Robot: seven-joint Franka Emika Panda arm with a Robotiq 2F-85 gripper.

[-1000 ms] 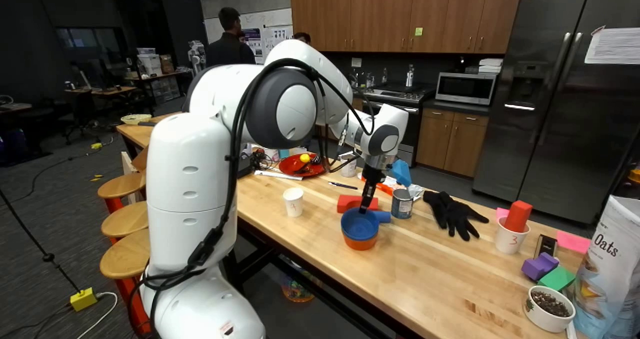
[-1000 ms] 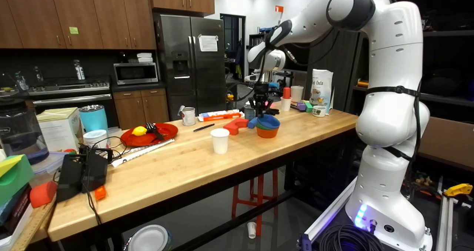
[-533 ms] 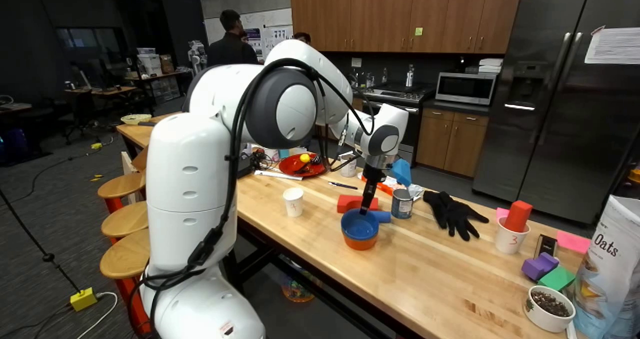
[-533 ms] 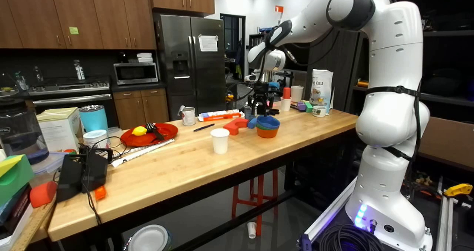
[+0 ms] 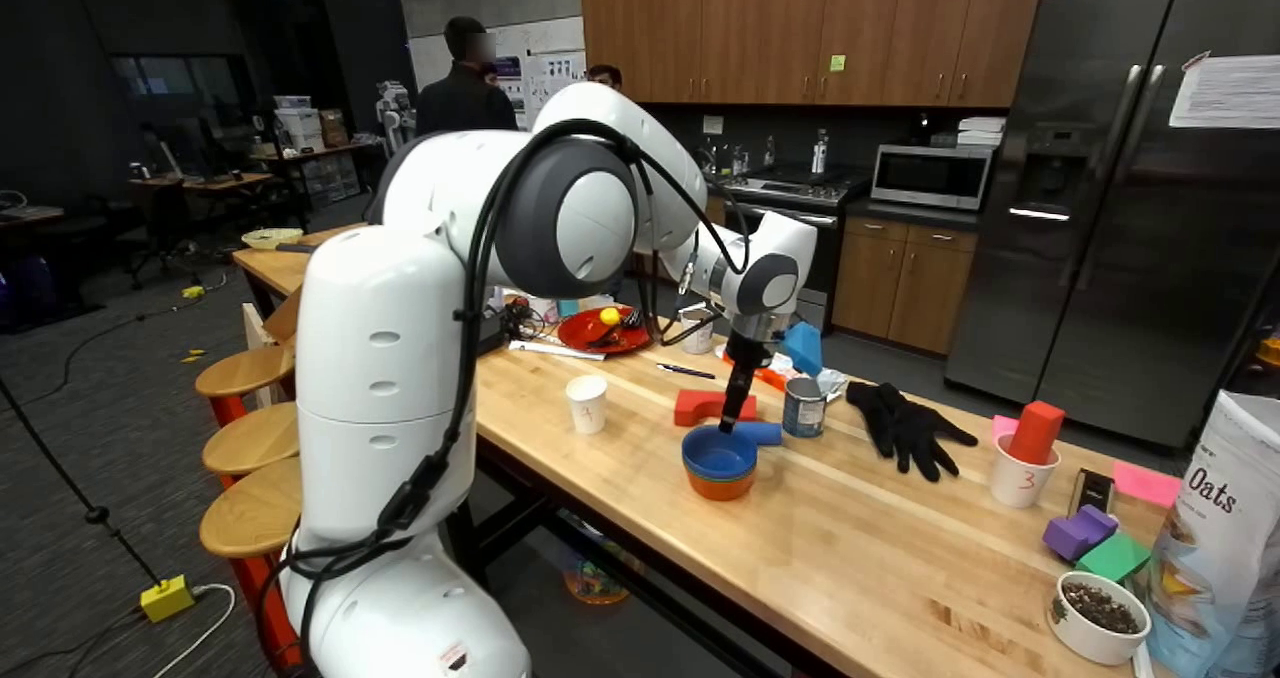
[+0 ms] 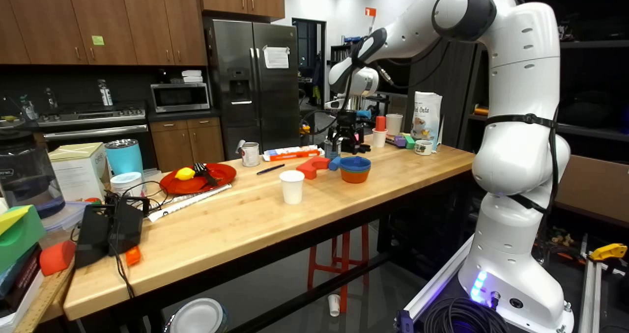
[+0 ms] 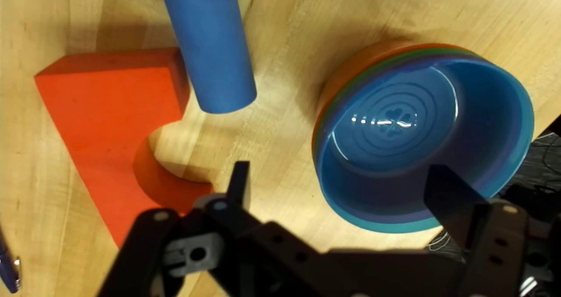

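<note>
I see hand [image 7: 339, 174] spread wide, nothing gripped, just above nested bowls [image 7: 390, 135] near the table's [image 5: 850, 548] edge. Blue cylinder [image 7: 214, 56], red block [image 7: 96, 126] alongside; roomier toward the oats bag [image 5: 1215, 518].

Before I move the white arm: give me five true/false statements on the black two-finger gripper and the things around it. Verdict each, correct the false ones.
1. The black two-finger gripper stands open, gripping nothing. True.
2. The matte red notched block lies beside the matte blue cylinder. True.
3. The matte blue cylinder stands upright. False: it lies on its side.
4. The glossy round blue bowl is stacked above the round orange bowl. True.
5. The white paper cup marked 3 is empty. False: a straight-sided red block sticks out of that cup.
</note>
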